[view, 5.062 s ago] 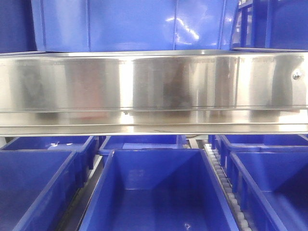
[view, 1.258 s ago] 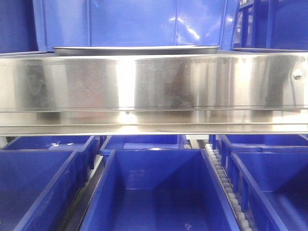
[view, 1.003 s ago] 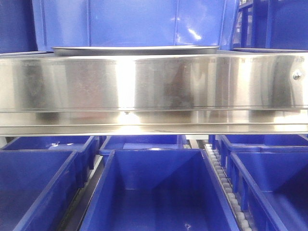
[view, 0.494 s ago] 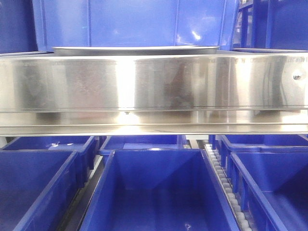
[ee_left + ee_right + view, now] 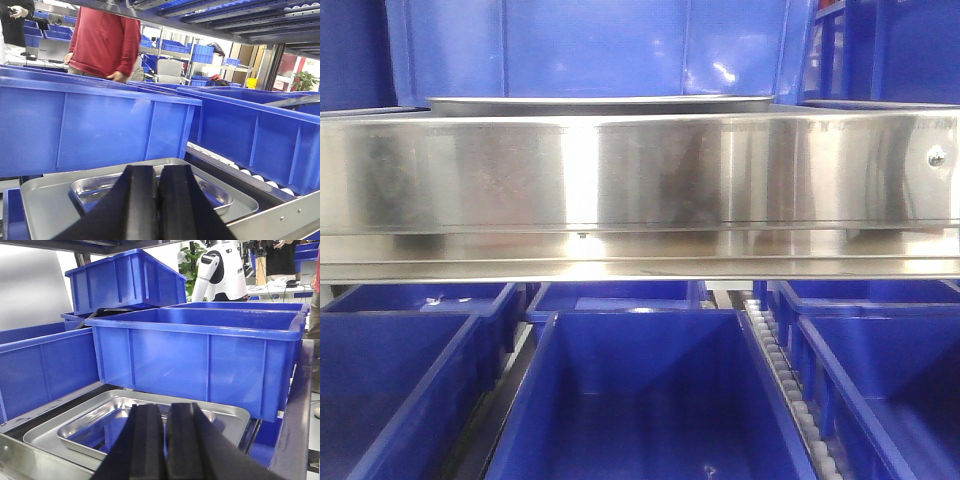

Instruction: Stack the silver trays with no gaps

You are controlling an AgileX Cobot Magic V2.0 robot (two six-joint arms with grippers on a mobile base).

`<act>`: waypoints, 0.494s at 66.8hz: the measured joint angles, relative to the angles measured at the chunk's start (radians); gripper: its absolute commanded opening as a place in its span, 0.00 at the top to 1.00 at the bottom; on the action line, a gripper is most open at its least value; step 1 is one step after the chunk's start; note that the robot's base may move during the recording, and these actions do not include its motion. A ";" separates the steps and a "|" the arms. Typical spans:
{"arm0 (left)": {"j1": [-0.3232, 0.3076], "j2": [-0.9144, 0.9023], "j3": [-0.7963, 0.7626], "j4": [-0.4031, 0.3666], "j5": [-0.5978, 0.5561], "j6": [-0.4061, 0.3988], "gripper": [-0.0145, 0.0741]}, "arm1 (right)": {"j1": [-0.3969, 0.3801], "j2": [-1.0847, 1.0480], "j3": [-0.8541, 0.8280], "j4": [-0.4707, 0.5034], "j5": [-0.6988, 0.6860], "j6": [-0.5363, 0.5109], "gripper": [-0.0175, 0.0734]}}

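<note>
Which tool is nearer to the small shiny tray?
Right, it seems. The right tool sits just before the small shiny tray; the left tool stands farther back from it.

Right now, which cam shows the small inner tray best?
Right wrist: the small inner tray sits inside the larger tray, rim mostly visible. Left wrist shows it partly behind the jaws. Front shows only a tray edge.

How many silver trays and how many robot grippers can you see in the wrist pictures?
Silver trays: 2 (small shiny tray sitting inside the larger tray)
Grippers: 2 (left gripper, right gripper)
Total: 4
</note>
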State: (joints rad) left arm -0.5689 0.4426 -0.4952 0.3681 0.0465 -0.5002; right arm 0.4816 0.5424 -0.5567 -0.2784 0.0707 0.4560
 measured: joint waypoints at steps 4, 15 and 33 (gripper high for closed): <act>0.000 0.000 0.000 0.000 0.000 0.000 0.85 | 0.000 0.000 0.000 0.000 0.000 0.000 0.83; 0.000 0.000 0.000 0.000 0.000 0.000 0.85 | -0.025 -0.020 0.043 0.049 -0.002 -0.022 0.83; 0.000 0.000 0.000 0.000 0.000 0.000 0.85 | -0.342 -0.245 0.375 0.343 -0.217 -0.482 0.83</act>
State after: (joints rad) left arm -0.5689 0.4426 -0.4952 0.3681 0.0465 -0.5002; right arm 0.1394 0.2972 -0.1816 0.0645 -0.1459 -0.0255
